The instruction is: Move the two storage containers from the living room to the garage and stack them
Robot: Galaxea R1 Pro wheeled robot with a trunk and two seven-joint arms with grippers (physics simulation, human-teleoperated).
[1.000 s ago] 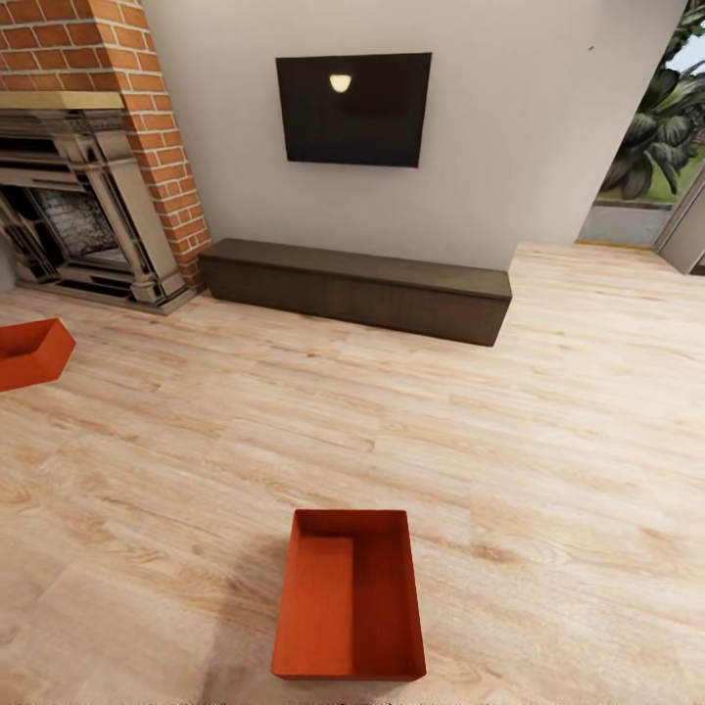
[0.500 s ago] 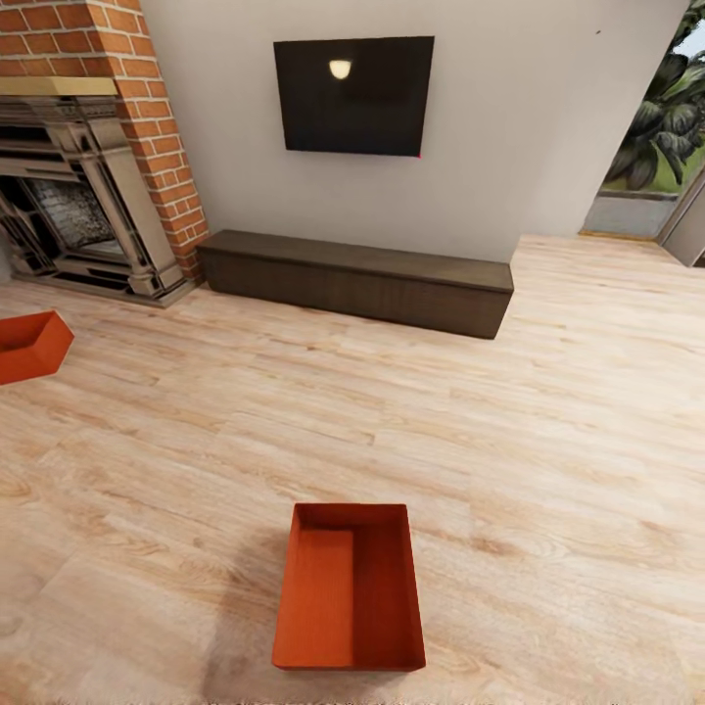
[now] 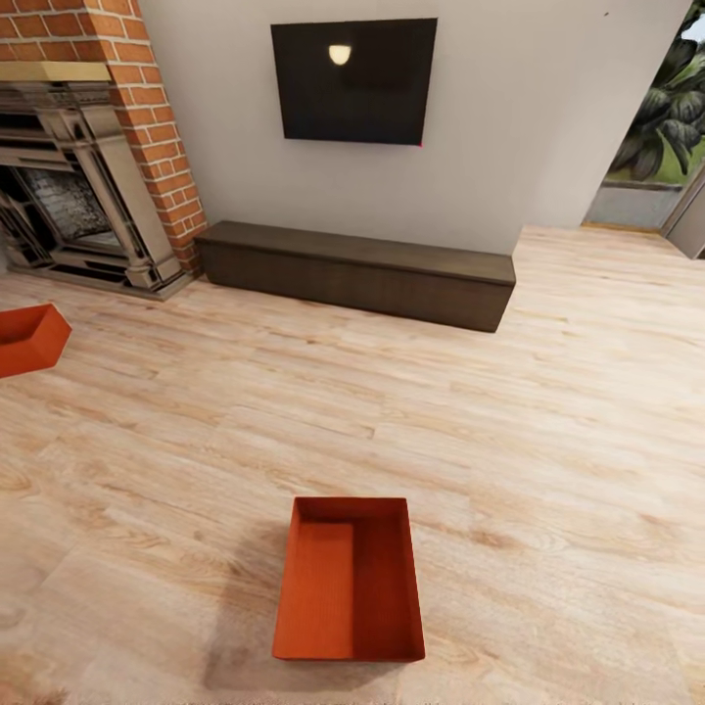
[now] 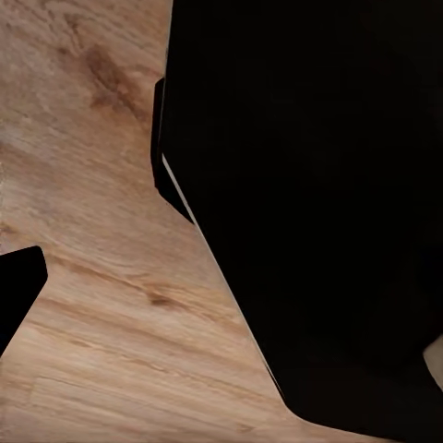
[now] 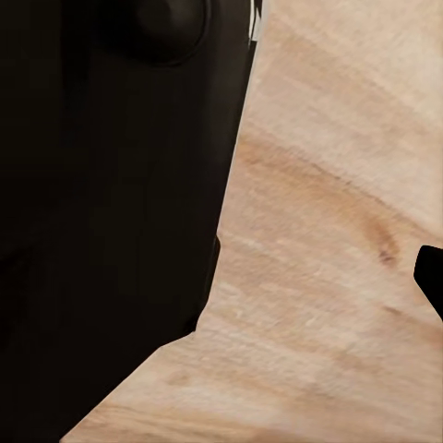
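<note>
open plank floor (image 3: 509, 441), low cabinet (image 3: 357, 274) beyond

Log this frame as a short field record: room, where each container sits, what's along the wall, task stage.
room: living room, wood plank floor
near container: on the floor, open side up, empty, close in front of the robot
far container: on the floor at the head view's left edge, cut off by the frame
back wall: TV, low cabinet, brick fireplace
task stage: neither container held

No readable text or labels appear anywhere.
</note>
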